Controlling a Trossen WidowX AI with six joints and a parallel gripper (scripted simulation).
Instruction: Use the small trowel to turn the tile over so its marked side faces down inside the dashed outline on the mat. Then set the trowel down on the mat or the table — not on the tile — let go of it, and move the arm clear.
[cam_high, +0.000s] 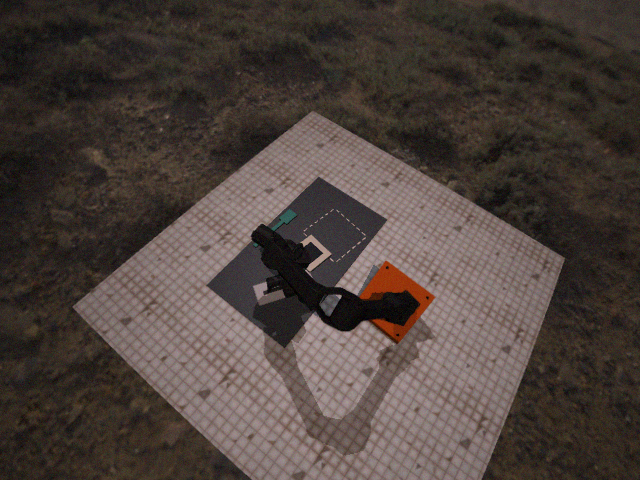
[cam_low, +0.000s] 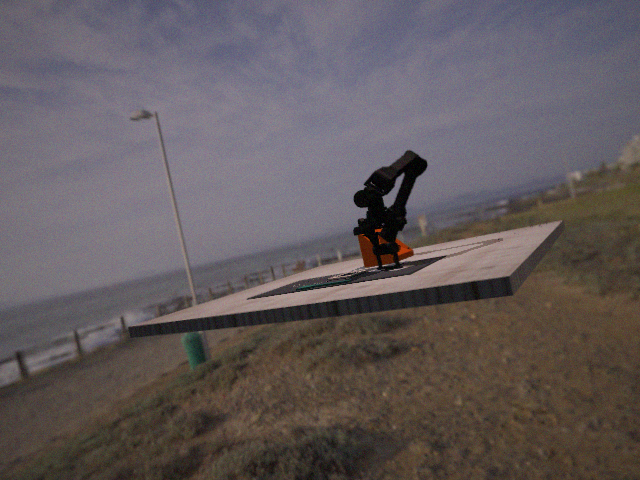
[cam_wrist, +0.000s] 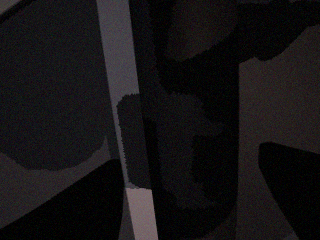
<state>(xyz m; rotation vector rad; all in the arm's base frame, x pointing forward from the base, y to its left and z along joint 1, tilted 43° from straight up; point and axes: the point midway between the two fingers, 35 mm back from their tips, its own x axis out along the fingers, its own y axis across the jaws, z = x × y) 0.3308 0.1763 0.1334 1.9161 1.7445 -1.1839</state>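
Note:
The small trowel, a pale plate (cam_high: 263, 296) (cam_wrist: 143, 215) with a raised black handle (cam_wrist: 195, 172) (cam_low: 386, 249), stands on the dark mat (cam_high: 323, 192) (cam_low: 273, 293) near its lower left. My gripper (cam_high: 281, 285) (cam_low: 386, 240) (cam_wrist: 190, 155) points down over it, open, one finger on each side of the handle. The tile shows as a beige square border (cam_high: 318, 247) with a dark middle, face up, partly hidden by the arm. It lies across the lower left side of the dashed outline (cam_high: 365, 236). Contact between fingers and handle cannot be made out.
A flat green spatula-like tool (cam_high: 287, 216) (cam_low: 323, 284) lies at the mat's left edge, partly behind the arm. The orange base (cam_high: 400, 284) (cam_low: 367, 250) stands on the tiled table (cam_high: 444, 377) (cam_low: 516, 253), right of the mat. The wrist view is very dark.

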